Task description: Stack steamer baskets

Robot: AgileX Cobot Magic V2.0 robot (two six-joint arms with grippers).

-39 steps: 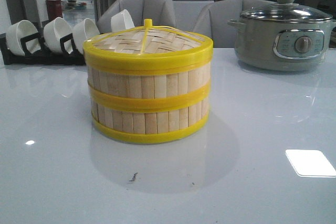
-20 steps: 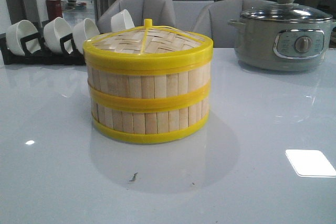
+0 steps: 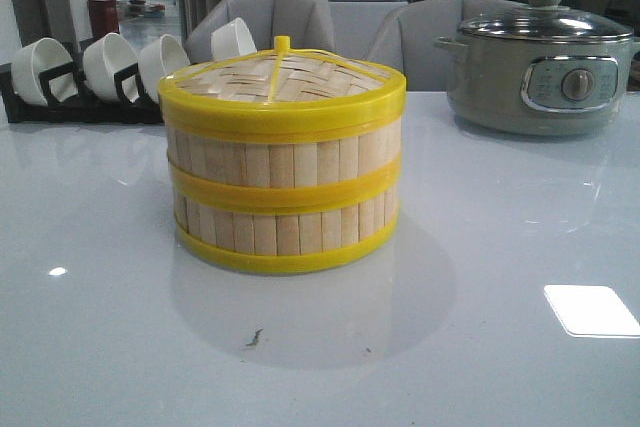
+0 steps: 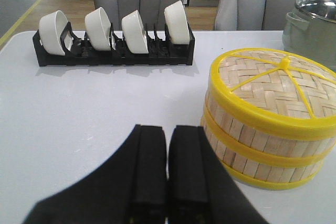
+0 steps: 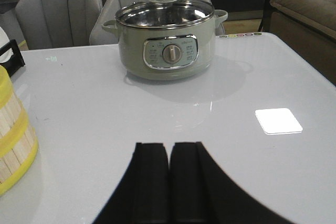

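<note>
Though pale-slatted, yellow-rimmed round steamer baskets

I see the two steamer baskets stacked upright at the centre of the front frame, one squarely on the other, pale bamboo slat walls, bright yellow rims, top covered

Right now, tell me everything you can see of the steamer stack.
The steamer baskets stand as two tiers, one squarely on the other, upright on the white table near its middle. Walls are pale vertical bamboo slats banded by bright yellow rims. A domed woven lid with yellow rim and small knob closes the top. Neither gripper touches it; the left gripper sits shut beside it.
</note>
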